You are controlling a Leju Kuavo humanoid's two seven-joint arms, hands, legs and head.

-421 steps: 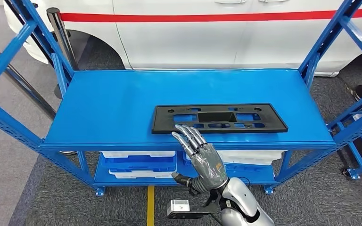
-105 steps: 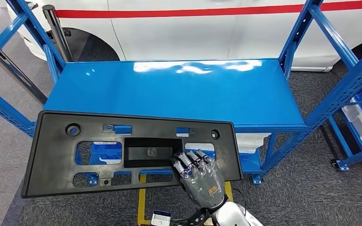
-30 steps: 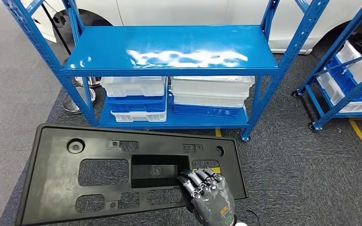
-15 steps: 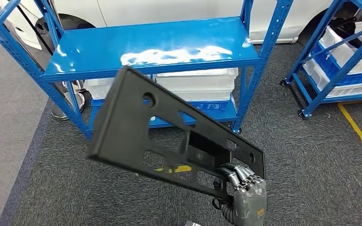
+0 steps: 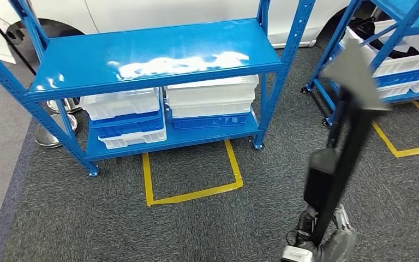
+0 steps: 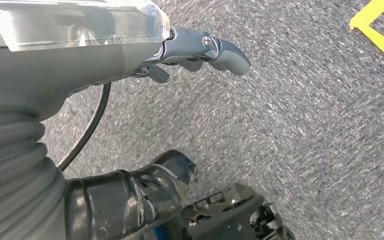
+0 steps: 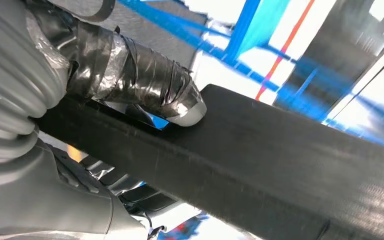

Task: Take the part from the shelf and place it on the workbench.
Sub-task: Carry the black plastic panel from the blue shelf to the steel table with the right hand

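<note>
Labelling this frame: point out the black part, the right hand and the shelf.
black part (image 5: 342, 143), head view, mid panel edge.
right hand (image 5: 335, 240), head view, back of hand.
shelf (image 5: 158, 52), head view, bare top deck.

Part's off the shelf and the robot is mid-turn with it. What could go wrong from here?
1. The right hand holds the long black part at its low end only, with the rest standing tall above; it may lever and slip in the grip.
2. The part's top end sits in front of the blue rack on the right; further swing could clip a post.
3. The left hand hangs free over the carpet, so nothing backs up the hold.
</note>
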